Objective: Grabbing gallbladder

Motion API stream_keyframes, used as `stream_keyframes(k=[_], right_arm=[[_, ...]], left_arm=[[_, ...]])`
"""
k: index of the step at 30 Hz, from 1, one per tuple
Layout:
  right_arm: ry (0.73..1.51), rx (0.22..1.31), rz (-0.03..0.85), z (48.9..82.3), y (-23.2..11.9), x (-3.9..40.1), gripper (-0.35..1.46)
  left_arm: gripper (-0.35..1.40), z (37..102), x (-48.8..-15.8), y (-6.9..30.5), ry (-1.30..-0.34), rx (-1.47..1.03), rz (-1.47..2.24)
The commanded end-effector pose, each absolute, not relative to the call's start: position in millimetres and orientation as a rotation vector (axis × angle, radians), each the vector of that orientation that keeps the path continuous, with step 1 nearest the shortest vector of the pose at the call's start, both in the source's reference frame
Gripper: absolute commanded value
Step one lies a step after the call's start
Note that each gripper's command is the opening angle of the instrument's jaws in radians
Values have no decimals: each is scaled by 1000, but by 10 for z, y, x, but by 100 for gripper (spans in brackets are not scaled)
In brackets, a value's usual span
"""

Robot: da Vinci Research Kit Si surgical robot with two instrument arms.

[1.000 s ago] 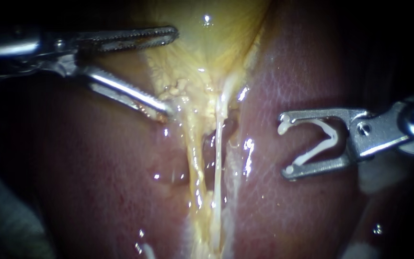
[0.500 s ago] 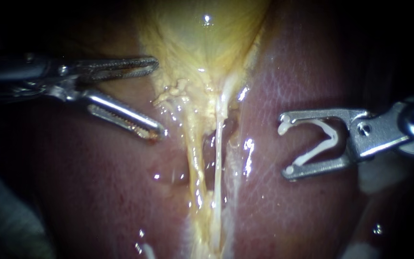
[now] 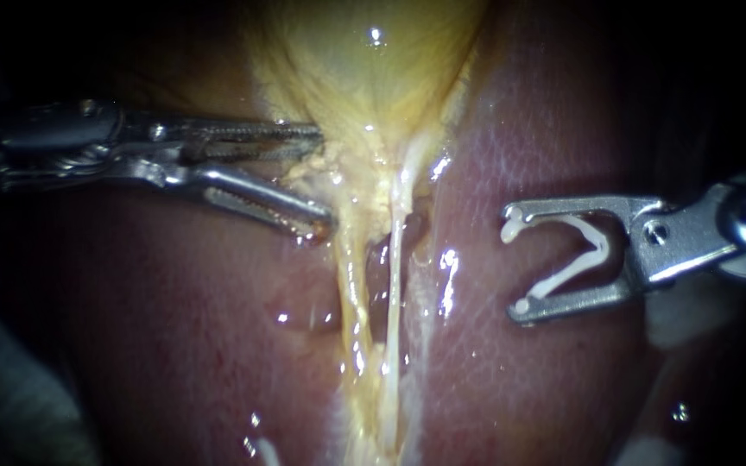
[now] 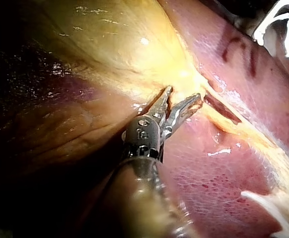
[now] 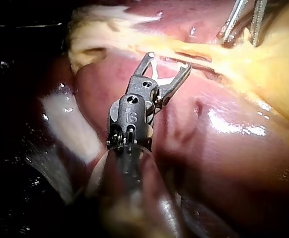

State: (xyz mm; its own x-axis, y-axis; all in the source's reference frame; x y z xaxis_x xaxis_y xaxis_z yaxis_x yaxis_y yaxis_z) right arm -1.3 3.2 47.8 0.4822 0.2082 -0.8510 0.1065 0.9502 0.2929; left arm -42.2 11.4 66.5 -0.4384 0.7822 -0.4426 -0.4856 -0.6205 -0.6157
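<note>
Right now my left instrument (image 3: 323,179), a slender steel shaft ending in two serrated jaws, sits at the narrow lower end of the yellow, glistening, pear-shaped gallbladder (image 3: 373,78), where the sac tapers into a ragged pale fringe. Its jaws stand apart. The upper one lies along the sac's edge and the lower one angles beneath the fringe, so the tissue sits in the gap at the tips. I cannot see both jaws pressing on it, and the left wrist view likewise shows a slit between the tips as they nose into the yellow tissue. I judge this placement deliberate: the tapered end offers a fold thin enough to pinch, whereas the taut body above would likely slip.

The gallbladler lies in the cleft between lobes of the smooth, wet, pinkish-red liver (image 3: 528,129). Two pale yellowish tubes (image 3: 390,285) run down from its neck.

My right instrument (image 3: 515,261) hangs well apart over the liver surface, its forked jaws spread wide and holding a white V-shaped clip (image 3: 599,250) between them (presumably parked until the sac is lifted clear). The closing squeeze is not yet done.
</note>
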Motion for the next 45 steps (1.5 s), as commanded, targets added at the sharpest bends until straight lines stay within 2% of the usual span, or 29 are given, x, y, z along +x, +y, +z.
stream_keyframes(k=[1, 7, 11, 17, 19, 20, 36, 45], right_arm=[[1071, 327, 63, 478, 33, -12, 50], [1071, 327, 63, 478, 33, -12, 50], [1071, 327, 63, 478, 32, -12, 50], [1071, 327, 63, 477, 32, -12, 50], [1071, 327, 63, 477, 32, -12, 50], [1071, 327, 63, 477, 32, -12, 50], [1071, 327, 63, 477, 32, -12, 50], [1071, 327, 63, 477, 32, -13, 50]], left_arm=[[29, 667, -422, 114, -520, -928, 2095], [29, 675, -421, 115, -522, -921, 2089], [22, 676, -419, 117, -530, -914, 2074], [-11, 673, -418, 117, -545, -885, 2048], [-31, 671, -418, 117, -551, -874, 2033], [-35, 670, -418, 117, -553, -871, 2027], [-35, 624, -422, 114, -597, -806, 1950], [-35, 569, -405, 146, -607, -816, 1920]])
